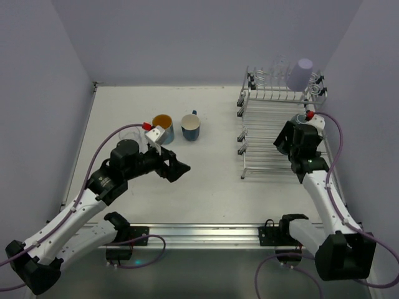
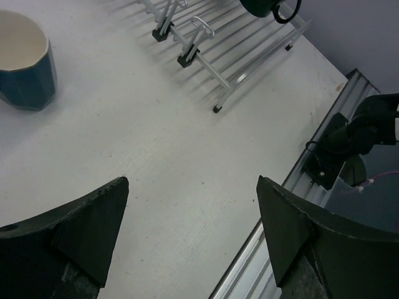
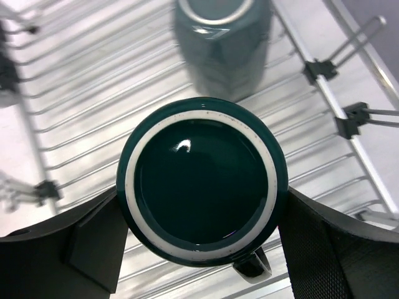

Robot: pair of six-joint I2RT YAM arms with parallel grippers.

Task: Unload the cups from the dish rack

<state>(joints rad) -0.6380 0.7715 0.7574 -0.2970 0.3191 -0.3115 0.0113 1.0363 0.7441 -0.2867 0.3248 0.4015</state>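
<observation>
Two arms (image 1: 75, 212) (image 1: 324, 190) stretch forward; right tool (image 3: 201, 240) clasps teal mug (image 3: 202, 184).

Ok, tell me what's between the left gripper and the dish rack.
Only bare table between left gripper and dish rack; the left wrist view shows it.

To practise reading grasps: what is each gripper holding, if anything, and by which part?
The right gripper holds an upside-down dark teal cup by its sides, a finger on each; the left gripper is open and empty.
</observation>
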